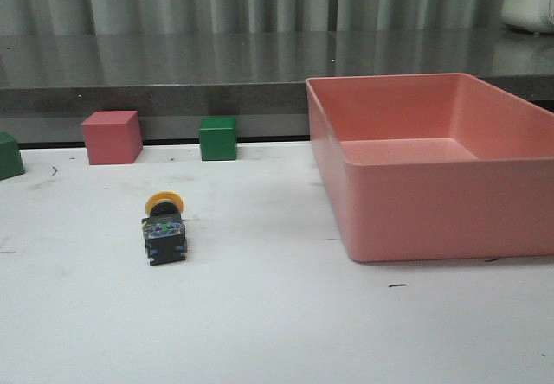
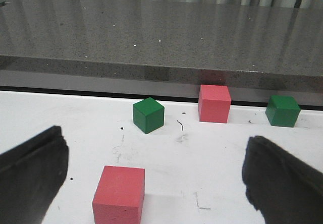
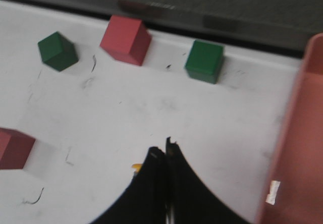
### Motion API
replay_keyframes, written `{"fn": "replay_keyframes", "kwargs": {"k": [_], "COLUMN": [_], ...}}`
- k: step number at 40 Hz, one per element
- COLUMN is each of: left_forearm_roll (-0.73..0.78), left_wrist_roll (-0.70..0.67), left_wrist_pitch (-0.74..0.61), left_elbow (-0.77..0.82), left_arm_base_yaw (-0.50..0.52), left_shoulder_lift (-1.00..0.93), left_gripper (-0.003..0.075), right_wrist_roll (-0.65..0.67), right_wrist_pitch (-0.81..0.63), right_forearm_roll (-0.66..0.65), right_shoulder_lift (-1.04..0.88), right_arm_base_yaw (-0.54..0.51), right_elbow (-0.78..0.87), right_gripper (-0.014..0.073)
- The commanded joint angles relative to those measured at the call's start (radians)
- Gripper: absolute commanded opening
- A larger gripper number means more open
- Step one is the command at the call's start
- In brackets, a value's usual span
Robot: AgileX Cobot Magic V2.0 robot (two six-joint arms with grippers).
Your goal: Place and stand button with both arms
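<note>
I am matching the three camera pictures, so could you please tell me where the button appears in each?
Front view: button lies on its side, left of centre, in front of the cubes.
Left wrist view: not in it.
Right wrist view: only a yellow sliver beside the shut right pincer, probably its cap.
Shared landmark: pink cube at the back edge.

Front view: no arm visible. Left gripper (image 2: 156, 176): two fingers, matte black, broad, blunt rounded tips, slightly ragged edges; one finger (image 2: 30, 173) at each side of frame. Right gripper (image 3: 166, 151): two black fingers, curved outer edges tapering to narrow tips, thin pale seam between them. No cables, screws or markings discernible.
</note>
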Motion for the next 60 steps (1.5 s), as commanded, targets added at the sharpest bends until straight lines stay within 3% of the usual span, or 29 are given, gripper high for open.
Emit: {"fn": "replay_keyframes", "kwargs": {"k": [1, 11, 31, 44, 60], "left_forearm_roll": [-0.008, -0.008, -0.008, -0.008, -0.008], "left_wrist_roll": [0.000, 0.000, 0.000, 0.000, 0.000], "left_wrist_pitch": [-0.073, -0.073, -0.073, -0.073, -0.073], "left_elbow": [-0.038, -0.038, -0.038, -0.038, -0.038], "left_arm_base_yaw": [0.001, 0.001, 0.001, 0.001, 0.001], "left_shoulder_lift": [0.016, 0.016, 0.016, 0.016, 0.016], "left_gripper": [0.0669, 0.0669, 0.0669, 0.0669, 0.0669], "right_wrist_roll": [-0.045, -0.084, -0.132, -0.084, -0.024], "right_wrist_pitch": [0.085, 0.084, 0.074, -0.024, -0.261], "right_forearm_roll": [0.003, -0.090, -0.255, -0.259, -0.255], "right_shoulder_lift": [-0.094, -0.194, -0.576, -0.848, -1.239], "right_arm_base_yaw": [-0.052, -0.100, -0.103, -0.152, -0.176], "right_elbow": [-0.028, 0.100, 0.674, 1.010, 1.442], "right_gripper": [-0.0071, -0.0071, -0.0071, -0.0071, -0.0071]}}
